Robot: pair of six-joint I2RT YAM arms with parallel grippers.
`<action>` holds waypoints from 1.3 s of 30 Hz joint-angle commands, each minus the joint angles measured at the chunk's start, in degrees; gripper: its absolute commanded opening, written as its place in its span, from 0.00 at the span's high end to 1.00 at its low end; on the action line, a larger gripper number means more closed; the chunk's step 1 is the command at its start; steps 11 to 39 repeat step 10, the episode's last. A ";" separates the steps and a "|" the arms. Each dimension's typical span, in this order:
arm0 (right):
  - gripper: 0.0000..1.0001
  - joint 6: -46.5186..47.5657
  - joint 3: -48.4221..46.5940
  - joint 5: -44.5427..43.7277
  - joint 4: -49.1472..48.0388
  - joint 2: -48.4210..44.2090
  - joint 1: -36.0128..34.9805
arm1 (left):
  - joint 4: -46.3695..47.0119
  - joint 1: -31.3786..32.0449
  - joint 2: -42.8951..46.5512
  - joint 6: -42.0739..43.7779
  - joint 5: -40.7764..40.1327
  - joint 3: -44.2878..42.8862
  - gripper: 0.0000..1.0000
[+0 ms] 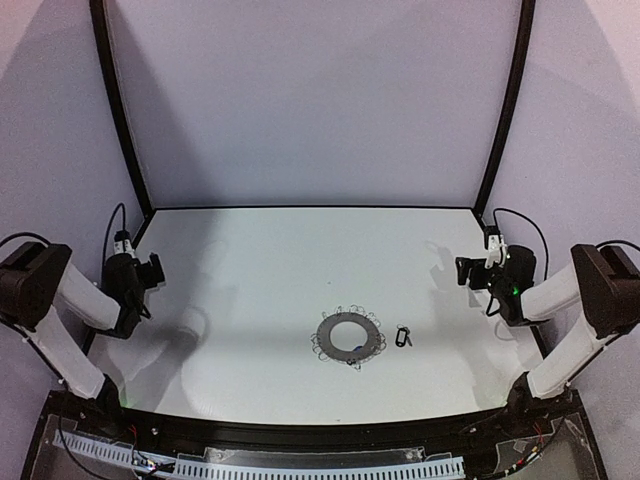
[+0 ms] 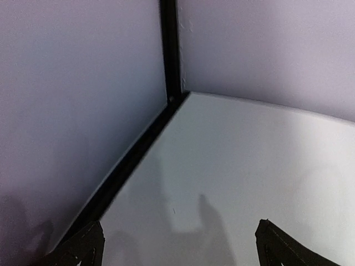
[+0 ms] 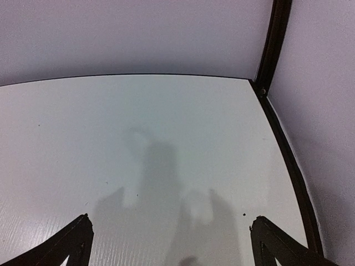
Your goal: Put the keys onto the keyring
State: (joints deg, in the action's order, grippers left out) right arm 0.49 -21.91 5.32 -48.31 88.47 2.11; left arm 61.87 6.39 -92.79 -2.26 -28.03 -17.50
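The keyring (image 1: 350, 337), a flat dark-grey ring fringed with thin wire loops, lies on the white table just right of centre, towards the front. The keys (image 1: 403, 337) lie as a tiny dark cluster just to its right, apart from it and too small to tell apart. My left gripper (image 1: 155, 268) hovers at the table's left edge, open and empty; the left wrist view (image 2: 177, 227) shows only bare table between its fingers. My right gripper (image 1: 463, 270) hovers at the right edge, open and empty, also over bare table in the right wrist view (image 3: 170, 221).
Black frame posts (image 1: 118, 110) and a black border (image 1: 310, 208) edge the white table, with pale walls behind and at both sides. The left wrist view faces the back-left corner (image 2: 172, 97); the right wrist view faces the back-right corner (image 3: 262, 88).
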 commanded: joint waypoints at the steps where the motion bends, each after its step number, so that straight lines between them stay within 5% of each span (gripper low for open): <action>1: 0.01 -0.20 -0.97 1.46 -3.37 0.29 0.09 | -4.69 -5.27 3.31 -5.21 9.93 -3.56 0.04; 39: 0.01 0.02 -1.05 1.84 -2.90 0.13 0.09 | -4.78 -5.34 2.56 -4.97 9.59 -4.00 0.01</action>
